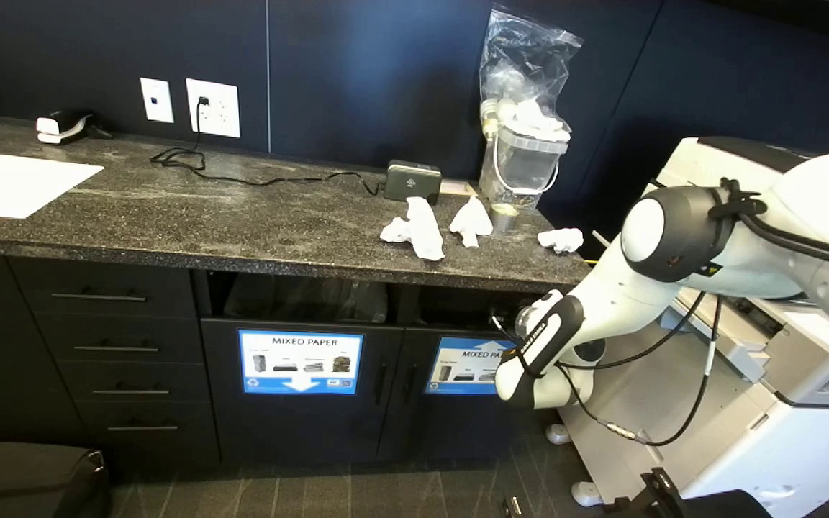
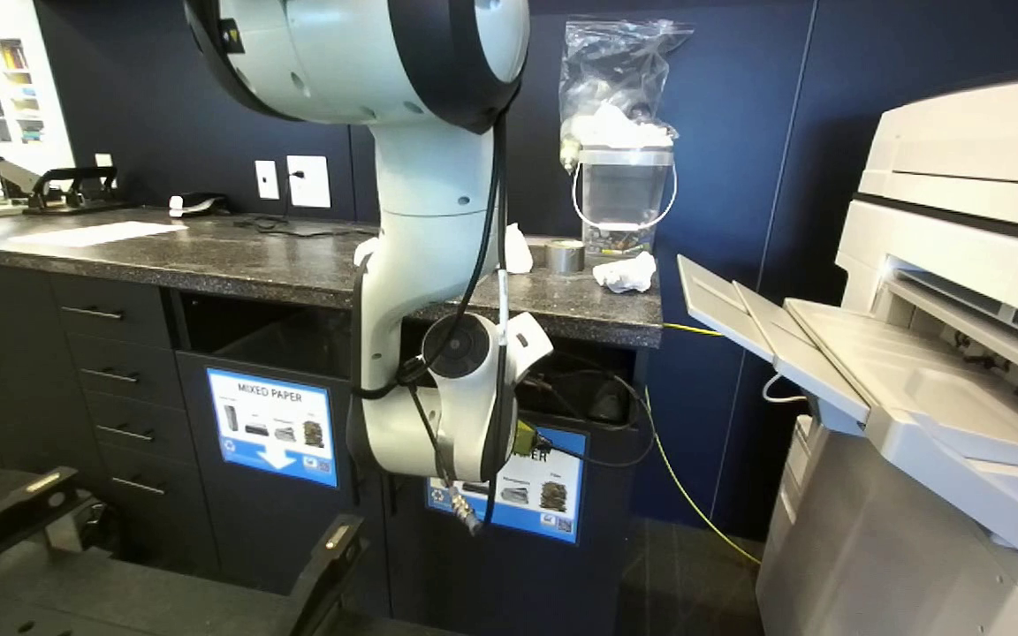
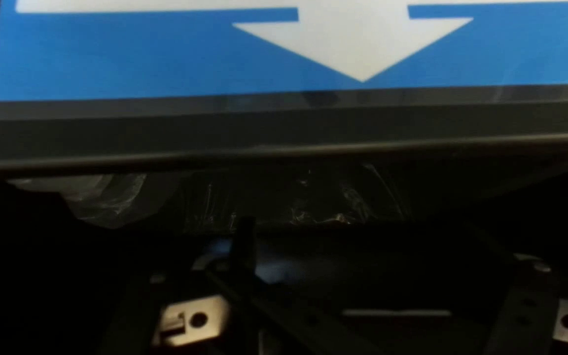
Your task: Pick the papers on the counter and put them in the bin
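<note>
Crumpled white papers lie on the dark speckled counter [image 1: 263, 216]: a long wad [image 1: 424, 229] with a smaller piece against it, a wad [image 1: 470, 220] beside the tape roll, and a wad [image 1: 560, 239] near the right end, also in an exterior view [image 2: 628, 272]. The arm hangs in front of the cabinet, and its gripper is hidden in both exterior views, at the opening of the right-hand mixed paper bin [image 1: 468, 365]. In the dark wrist view, my gripper [image 3: 387, 251] has its fingers wide apart with no paper between them. A shiny bin liner [image 3: 303, 197] shows past them.
A tape roll [image 1: 504, 217], a black box [image 1: 412, 181] and a clear bucket [image 1: 527, 158] with a plastic bag stand at the back. A large flat sheet [image 1: 19, 185] lies left. A white printer [image 2: 960, 353] stands right. Another bin opening [image 1: 306, 296] is left.
</note>
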You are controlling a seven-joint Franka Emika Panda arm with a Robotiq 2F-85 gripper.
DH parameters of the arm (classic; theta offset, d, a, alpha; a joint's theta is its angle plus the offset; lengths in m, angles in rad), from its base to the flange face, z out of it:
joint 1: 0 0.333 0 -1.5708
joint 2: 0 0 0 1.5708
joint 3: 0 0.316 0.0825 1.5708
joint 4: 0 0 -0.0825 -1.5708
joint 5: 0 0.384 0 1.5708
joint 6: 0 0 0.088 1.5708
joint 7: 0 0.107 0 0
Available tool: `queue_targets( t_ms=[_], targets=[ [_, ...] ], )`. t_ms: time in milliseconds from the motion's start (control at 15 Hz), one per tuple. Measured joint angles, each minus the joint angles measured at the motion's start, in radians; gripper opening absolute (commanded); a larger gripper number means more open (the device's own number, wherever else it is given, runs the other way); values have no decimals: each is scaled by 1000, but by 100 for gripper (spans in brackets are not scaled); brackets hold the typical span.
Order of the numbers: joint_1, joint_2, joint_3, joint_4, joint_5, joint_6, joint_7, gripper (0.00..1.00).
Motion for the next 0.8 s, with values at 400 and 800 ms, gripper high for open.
queue_targets(
  t_ms=[400,800],
  targets=[
    [19,-250,-10,-263,49,-65,-20,100],
    [146,-549,-104,-535,201,-372,-131,100]
  ],
)
